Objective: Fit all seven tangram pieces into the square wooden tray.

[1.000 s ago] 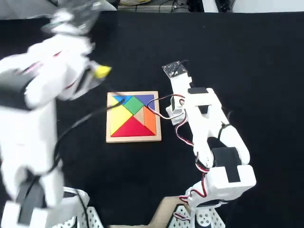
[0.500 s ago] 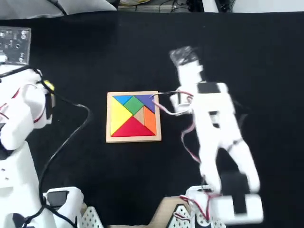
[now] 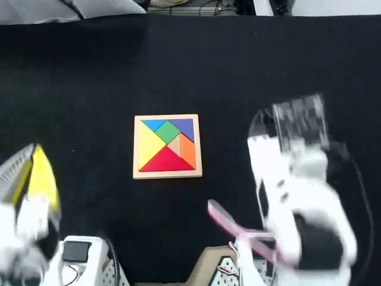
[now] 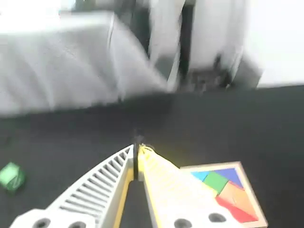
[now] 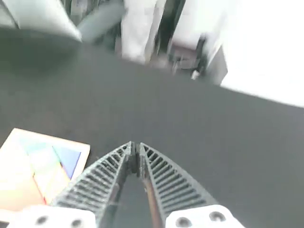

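The square wooden tray (image 3: 168,174) lies at the table's middle with the coloured tangram pieces (image 3: 166,146) fitted inside it: blue, green, purple, yellow, tan, orange and red. My left gripper (image 3: 33,158) hangs high at the left edge, well away from the tray, shut and holding nothing; its white and yellow fingers meet at the tip (image 4: 137,151). The tray (image 4: 240,166) lies beyond it to one side. My right gripper (image 3: 297,116) is off to the tray's right, shut with nothing in it (image 5: 133,146), and the tray (image 5: 12,135) sits apart from it.
Black cloth (image 3: 178,65) covers the table. A small green object (image 4: 10,175) lies on the cloth in the left wrist view. Arm bases and cabling (image 3: 250,256) stand along the near edge. Room furniture is blurred beyond the far edge.
Both arms have pulled back from the tray: the left swung toward the near left corner, the right moved right and away. The tray and its pieces stayed put.
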`<act>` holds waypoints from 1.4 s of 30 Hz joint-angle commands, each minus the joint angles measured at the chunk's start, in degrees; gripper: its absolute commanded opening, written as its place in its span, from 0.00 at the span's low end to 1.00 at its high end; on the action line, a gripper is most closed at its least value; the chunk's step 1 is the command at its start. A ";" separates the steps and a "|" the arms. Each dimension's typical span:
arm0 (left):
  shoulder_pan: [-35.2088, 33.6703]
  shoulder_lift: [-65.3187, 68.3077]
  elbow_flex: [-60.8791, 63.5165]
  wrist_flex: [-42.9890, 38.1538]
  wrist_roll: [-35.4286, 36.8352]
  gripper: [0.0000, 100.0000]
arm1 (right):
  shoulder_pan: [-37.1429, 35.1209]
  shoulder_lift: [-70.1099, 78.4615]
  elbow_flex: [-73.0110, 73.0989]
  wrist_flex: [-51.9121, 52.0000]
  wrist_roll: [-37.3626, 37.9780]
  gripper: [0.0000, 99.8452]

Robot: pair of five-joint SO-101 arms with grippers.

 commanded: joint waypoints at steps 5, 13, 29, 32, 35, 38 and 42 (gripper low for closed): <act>1.71 -11.25 24.04 -1.23 -3.43 0.03 | 1.05 -20.26 13.23 0.18 -0.35 0.01; -7.60 -35.43 54.29 -18.11 -4.40 0.03 | 0.97 -28.88 28.88 -7.47 -0.26 0.01; -9.27 -34.55 82.15 -28.92 3.78 0.03 | 0.79 -34.42 43.38 -11.25 -0.79 0.01; -8.75 -34.55 81.19 -28.57 3.96 0.03 | 0.79 -34.42 42.15 -9.14 -0.79 0.01; -8.31 -34.55 83.03 -28.92 3.52 0.03 | 0.79 -34.42 43.82 -8.70 -0.79 0.01; -8.57 -34.55 86.73 -31.91 3.34 0.03 | 0.79 -34.42 47.69 -9.76 -0.79 0.01; -6.46 -34.55 92.00 -34.55 -0.88 0.03 | 0.79 -34.42 50.15 -10.64 -0.79 0.01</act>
